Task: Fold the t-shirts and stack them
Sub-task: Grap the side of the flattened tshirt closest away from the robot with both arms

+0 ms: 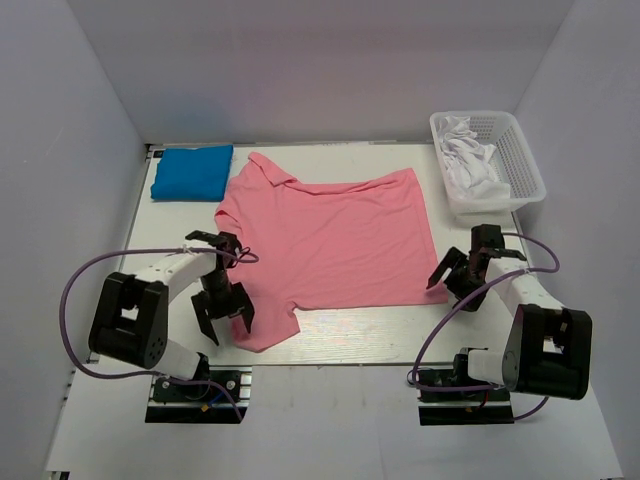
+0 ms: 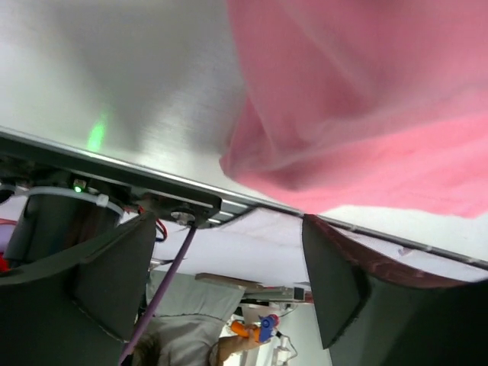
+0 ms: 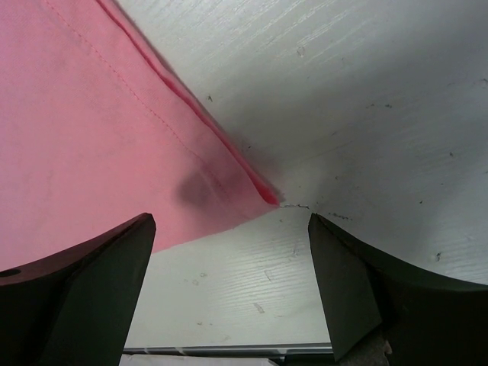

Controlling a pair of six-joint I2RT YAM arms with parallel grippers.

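Pink shirt (image 1: 335,235) near sleeve apparently doubled under; basket (image 1: 524,160) white laundry (image 1: 472,165) indistinct

The white table (image 1: 400,335) carries three things; a pink shirt (image 1: 340,240) lies spread flat over its middle, its straight edge toward the right and a rumpled corner close to the near edge at the left; a blue shirt (image 1: 192,172), folded into a rectangle, sits in the far left corner, just beside the pink one; a white basket (image 1: 527,165) stands in the far right corner, near the pink shirt.
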